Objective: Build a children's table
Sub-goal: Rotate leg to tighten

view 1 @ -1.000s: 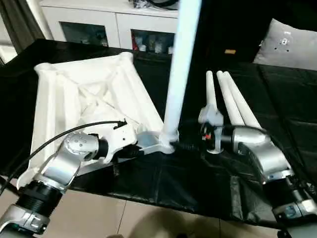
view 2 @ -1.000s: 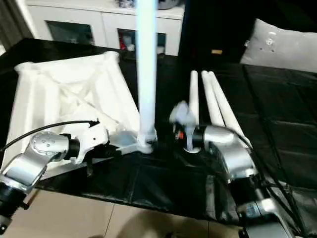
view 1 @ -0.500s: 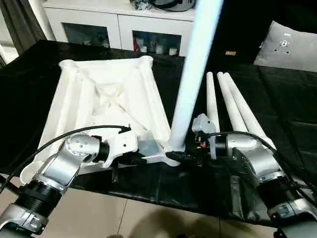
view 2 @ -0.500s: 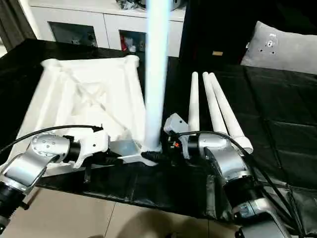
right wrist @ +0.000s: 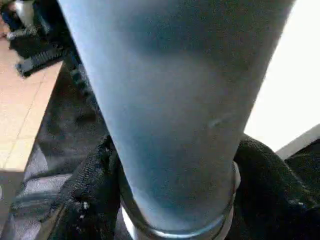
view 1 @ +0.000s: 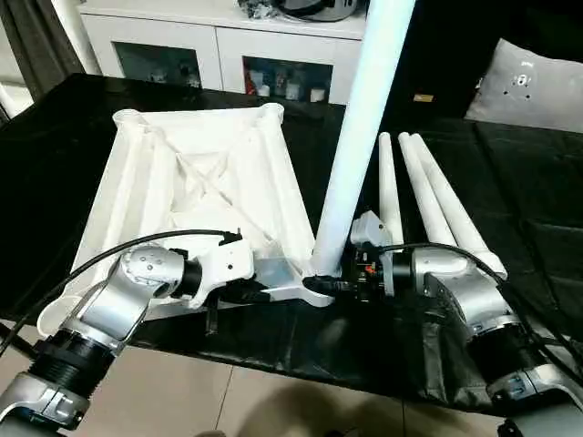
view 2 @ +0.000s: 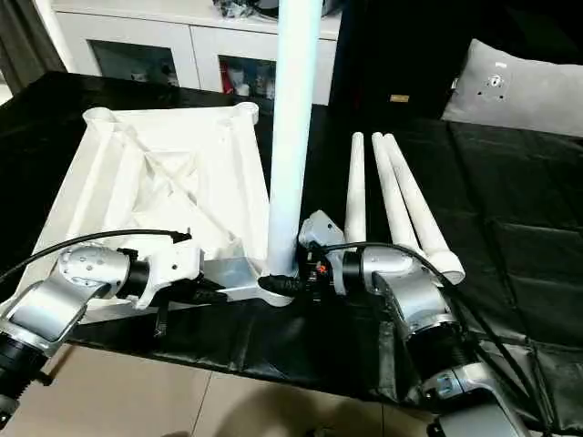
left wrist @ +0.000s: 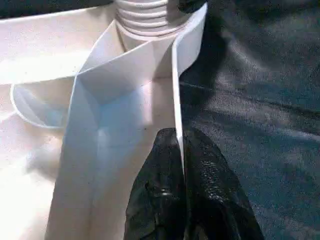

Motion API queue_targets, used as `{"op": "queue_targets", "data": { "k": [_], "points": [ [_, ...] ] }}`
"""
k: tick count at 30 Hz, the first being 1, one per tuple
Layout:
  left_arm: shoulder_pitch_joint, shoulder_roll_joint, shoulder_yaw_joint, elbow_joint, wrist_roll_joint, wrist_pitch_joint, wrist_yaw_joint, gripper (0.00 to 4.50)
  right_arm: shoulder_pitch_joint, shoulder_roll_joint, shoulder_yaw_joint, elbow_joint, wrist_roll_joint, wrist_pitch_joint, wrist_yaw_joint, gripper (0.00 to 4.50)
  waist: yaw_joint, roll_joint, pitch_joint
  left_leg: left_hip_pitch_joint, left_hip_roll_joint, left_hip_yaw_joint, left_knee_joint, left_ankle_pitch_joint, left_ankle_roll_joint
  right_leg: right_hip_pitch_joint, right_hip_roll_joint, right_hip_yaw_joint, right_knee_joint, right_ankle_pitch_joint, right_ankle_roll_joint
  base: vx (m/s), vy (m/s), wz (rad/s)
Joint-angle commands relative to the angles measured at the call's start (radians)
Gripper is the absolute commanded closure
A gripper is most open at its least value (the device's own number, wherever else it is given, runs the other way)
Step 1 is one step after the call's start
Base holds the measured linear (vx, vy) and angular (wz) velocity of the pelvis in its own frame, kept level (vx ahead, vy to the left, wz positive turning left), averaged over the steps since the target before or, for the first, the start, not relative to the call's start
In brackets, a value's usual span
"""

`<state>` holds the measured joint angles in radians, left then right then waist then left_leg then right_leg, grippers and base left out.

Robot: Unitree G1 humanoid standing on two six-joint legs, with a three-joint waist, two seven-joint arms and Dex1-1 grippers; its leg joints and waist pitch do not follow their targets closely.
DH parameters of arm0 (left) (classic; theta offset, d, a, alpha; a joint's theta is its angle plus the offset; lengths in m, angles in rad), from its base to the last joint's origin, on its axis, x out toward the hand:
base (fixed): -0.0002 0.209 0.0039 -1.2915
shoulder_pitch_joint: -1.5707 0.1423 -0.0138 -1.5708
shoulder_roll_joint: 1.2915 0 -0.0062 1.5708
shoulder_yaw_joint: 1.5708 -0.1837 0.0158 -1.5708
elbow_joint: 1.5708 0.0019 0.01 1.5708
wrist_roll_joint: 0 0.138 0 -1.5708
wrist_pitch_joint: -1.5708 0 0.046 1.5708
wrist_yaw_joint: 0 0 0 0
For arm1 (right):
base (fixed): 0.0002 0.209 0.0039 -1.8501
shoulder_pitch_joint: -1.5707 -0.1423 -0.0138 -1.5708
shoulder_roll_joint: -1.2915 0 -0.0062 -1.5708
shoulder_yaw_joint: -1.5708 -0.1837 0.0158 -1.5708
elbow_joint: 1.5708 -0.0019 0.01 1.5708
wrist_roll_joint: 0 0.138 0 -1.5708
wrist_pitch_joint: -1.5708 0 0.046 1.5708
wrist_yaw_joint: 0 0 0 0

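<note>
Right wrist view: the standing leg (right wrist: 170, 100) is seen bracketed by two black fingers (right wrist: 85, 195) low down, just above its threaded collar, so the right gripper (view 2: 305, 273) is judged to be closed around the leg's base. In the head views the tabletop (view 1: 200, 182) lies underside up on the black-covered table (view 1: 537, 182), toward its left half, with the leg rising upright from the tabletop's front right corner socket. Three spare legs (view 1: 428, 196) lie side by side on the cover, to the right of the tabletop and clear of it.

In the left wrist view the left gripper (left wrist: 182, 165) is seen pinched tight on a thin rib of the tabletop's rim, just beside that socket, where ridged threads can be made out.

The step in hand is judged to be the seating of this leg. It would be done well if the tabletop is kept pinned by the left gripper so that it cannot turn or slide on the slippery cover. The leg should be held square to the socket while it is twisted; a tilt could cross the threads. The grip is best kept low, near the collar, where the long leg has the least leverage to wobble.
</note>
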<state>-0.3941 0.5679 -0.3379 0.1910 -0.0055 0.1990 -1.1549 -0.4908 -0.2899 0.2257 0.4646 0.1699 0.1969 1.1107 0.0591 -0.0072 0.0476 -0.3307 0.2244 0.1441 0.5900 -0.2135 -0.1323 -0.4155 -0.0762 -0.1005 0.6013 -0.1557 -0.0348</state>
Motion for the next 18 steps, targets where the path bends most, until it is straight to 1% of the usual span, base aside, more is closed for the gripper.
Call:
{"op": "queue_targets", "data": {
  "k": [1,2,3,4,5,6,7,9,10,11,12,13,15,16,17,18],
  "points": [
    [0.013,-0.023,-0.017,-0.043,-0.01,0.04,0.023,4.5,0.008,0.033,0.015,0.035,-0.02,0.05,-0.082,1.77,-0.004,0.001,-0.06,-0.019,-0.002,0.022,-0.068,-0.112,0.05,0.069,-0.05,0.049,-0.062,-0.27,-0.177,0.0,0.0,0.0],
    [0.026,-0.043,0.004,-0.056,-0.012,0.088,0.075,4.5,-0.006,0.08,0.007,0.058,-0.027,0.083,-0.154,1.78,-0.008,0.002,-0.059,-0.02,-0.003,0.021,-0.07,-0.127,0.043,0.07,-0.05,0.049,-0.064,-0.294,-0.17,0.0,0.0,0.0],
    [0.029,-0.049,0.01,-0.06,-0.012,0.102,0.09,4.5,-0.01,0.093,0.005,0.066,-0.028,0.093,-0.175,1.78,-0.016,0.002,-0.055,-0.018,-0.004,0.02,-0.072,-0.166,0.028,0.068,-0.05,0.047,-0.071,-0.355,-0.152,0.0,0.0,0.0],
    [0.037,-0.067,0.026,-0.069,-0.008,0.137,0.136,4.5,-0.029,0.138,-0.009,0.092,-0.019,0.116,-0.23,1.78,-0.022,0.006,-0.054,-0.018,-0.005,0.018,-0.072,-0.183,0.018,0.068,-0.05,0.046,-0.07,-0.378,-0.146,0.0,0.0,0.0],
    [0.042,-0.101,0.05,-0.079,-0.001,0.188,0.209,4.5,-0.065,0.204,-0.025,0.142,-0.018,0.145,-0.316,1.78,-0.032,0.0,-0.054,-0.02,-0.009,0.016,-0.073,-0.214,0.011,0.07,-0.049,0.042,-0.079,-0.445,-0.119,0.0,0.0,0.0],
    [0.04,-0.121,0.061,-0.081,0.008,0.213,0.25,4.5,-0.084,0.234,-0.029,0.17,-0.022,0.157,-0.353,1.78,-0.04,0.003,-0.051,-0.014,-0.013,0.014,-0.071,-0.244,0.008,0.062,-0.05,0.038,-0.09,-0.513,-0.097,-0.051,-0.006,-0.06],
    [0.038,-0.133,0.066,-0.081,0.014,0.226,0.273,4.5,-0.094,0.249,-0.03,0.185,-0.026,0.163,-0.373,1.78,-0.046,0.001,-0.051,-0.008,-0.017,0.014,-0.066,-0.265,0.009,0.057,-0.049,0.032,-0.101,-0.571,-0.073,-0.051,-0.006,-0.06],
    [0.033,-0.153,0.073,-0.086,0.029,0.254,0.309,4.5,-0.106,0.268,-0.031,0.205,-0.041,0.165,-0.407,1.78,-0.05,-0.002,-0.049,-0.004,-0.02,0.014,-0.061,-0.283,0.02,0.051,-0.049,0.027,-0.114,-0.623,-0.045,0.0,0.0,0.0],
    [0.025,-0.182,0.082,-0.091,0.036,0.28,0.348,4.5,-0.116,0.283,-0.038,0.227,-0.048,0.164,-0.441,1.78,-0.05,-0.006,-0.049,-0.003,-0.021,0.014,-0.061,-0.283,0.024,0.049,-0.048,0.026,-0.117,-0.631,-0.038,0.0,0.0,0.0],
    [0.019,-0.211,0.089,-0.098,0.04,0.308,0.384,4.5,-0.123,0.295,-0.042,0.246,-0.056,0.164,-0.473,1.78,-0.052,-0.003,-0.048,-0.002,-0.02,0.015,-0.061,-0.287,0.024,0.045,-0.046,0.024,-0.118,-0.636,-0.035,0.0,0.0,0.0],
    [0.01,-0.25,0.09,-0.116,0.043,0.35,0.427,4.5,-0.133,0.309,-0.05,0.274,-0.071,0.161,-0.513,1.78,-0.051,-0.005,-0.048,0.002,-0.02,0.014,-0.06,-0.295,0.024,0.044,-0.046,0.019,-0.121,-0.643,-0.03,0.0,0.0,0.0],
    [0.009,-0.262,0.08,-0.12,0.047,0.355,0.434,4.5,-0.13,0.309,-0.055,0.278,-0.071,0.155,-0.519,1.78,-0.053,-0.003,-0.047,0.002,-0.019,0.012,-0.061,-0.311,0.027,0.045,-0.045,0.013,-0.126,-0.644,-0.025,0.0,0.0,0.0],
    [0.007,-0.271,0.069,-0.116,0.054,0.353,0.438,4.5,-0.125,0.306,-0.06,0.278,-0.069,0.145,-0.516,1.78,-0.054,0.0,-0.049,0.001,-0.017,0.008,-0.065,-0.336,0.034,0.048,-0.047,0.01,-0.129,-0.632,-0.018,0.0,0.0,0.0],
    [0.006,-0.272,0.066,-0.113,0.055,0.352,0.439,4.5,-0.122,0.304,-0.06,0.277,-0.068,0.142,-0.513,1.78,-0.054,0.001,-0.05,0.003,-0.016,0.008,-0.066,-0.339,0.037,0.048,-0.047,0.01,-0.129,-0.621,-0.021,0.0,0.0,0.0],
    [0.004,-0.271,0.067,-0.111,0.057,0.352,0.442,4.5,-0.123,0.304,-0.062,0.279,-0.07,0.14,-0.513,1.44,-0.055,0.002,-0.052,-0.001,-0.013,0.006,-0.071,-0.339,0.041,0.053,-0.048,0.011,-0.125,-0.587,-0.033,0.0,0.0,0.0],
    [-0.002,-0.26,0.064,-0.105,0.068,0.35,0.449,4.5,-0.126,0.303,-0.068,0.288,-0.078,0.126,-0.517,1.23,-0.054,0.012,-0.053,-0.003,-0.01,0.003,-0.075,-0.338,0.04,0.057,-0.049,0.012,-0.12,-0.551,-0.048,0.0,0.0,0.0]
  ]
}}
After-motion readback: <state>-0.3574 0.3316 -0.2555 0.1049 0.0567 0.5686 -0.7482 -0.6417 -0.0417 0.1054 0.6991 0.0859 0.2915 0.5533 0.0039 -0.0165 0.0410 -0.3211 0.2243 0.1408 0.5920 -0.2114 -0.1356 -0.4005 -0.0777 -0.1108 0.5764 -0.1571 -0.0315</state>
